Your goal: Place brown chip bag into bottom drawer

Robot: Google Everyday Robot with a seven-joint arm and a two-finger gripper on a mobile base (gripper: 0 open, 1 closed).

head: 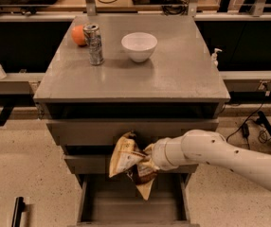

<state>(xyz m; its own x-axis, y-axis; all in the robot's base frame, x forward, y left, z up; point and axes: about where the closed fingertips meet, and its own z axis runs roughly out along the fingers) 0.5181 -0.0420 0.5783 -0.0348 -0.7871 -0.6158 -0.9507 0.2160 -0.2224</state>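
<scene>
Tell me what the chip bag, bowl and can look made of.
The brown chip bag: thin crinkly foil or plastic film, creased and glossy, held by the gripper above the bottom drawer. The white bowl: glazed ceramic or plastic, smooth sheen. The can: metal, shiny silver.

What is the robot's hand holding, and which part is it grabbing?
The gripper holds the brown chip bag by the side nearest the arm, in the air above the open bottom drawer.

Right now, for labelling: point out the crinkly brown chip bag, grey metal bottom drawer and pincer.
brown chip bag point(123, 157), camera view, cream panel.
bottom drawer point(116, 208), camera view, inner floor.
pincer point(148, 166), camera view, fingertip midpoint, behind bag.
</scene>
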